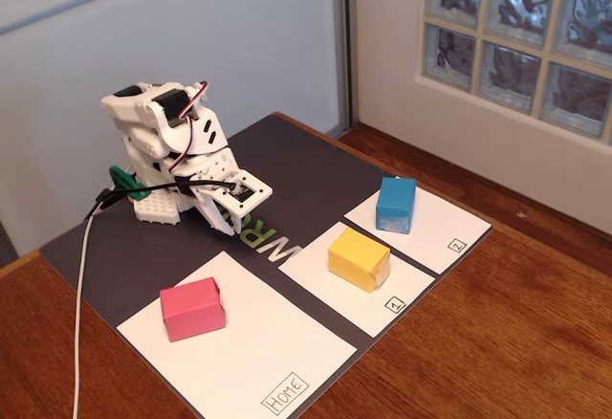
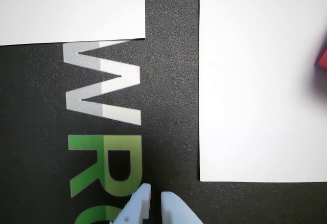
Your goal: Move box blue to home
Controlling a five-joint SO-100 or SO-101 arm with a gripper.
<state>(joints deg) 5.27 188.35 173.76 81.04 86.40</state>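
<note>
The blue box (image 1: 396, 204) stands on the small white sheet marked 2 (image 1: 445, 226) at the right of the black mat in the fixed view. Home (image 1: 258, 362) is the large white sheet at the front, with a pink block (image 1: 192, 308) on it. The arm is folded at the mat's back left, and my gripper (image 1: 228, 220) points down at the mat, far from the blue box. In the wrist view my gripper (image 2: 155, 197) has its jaws nearly together and holds nothing. Home (image 2: 255, 81) fills the right of that view; the blue box is out of that view.
A yellow block (image 1: 359, 258) sits on the sheet marked 1 (image 1: 402, 293), between home and the blue box. The black mat (image 1: 316, 170) lies on a wooden table; a white cable (image 1: 80, 314) runs off the left. A red blur (image 2: 323, 60) shows at the wrist view's right edge.
</note>
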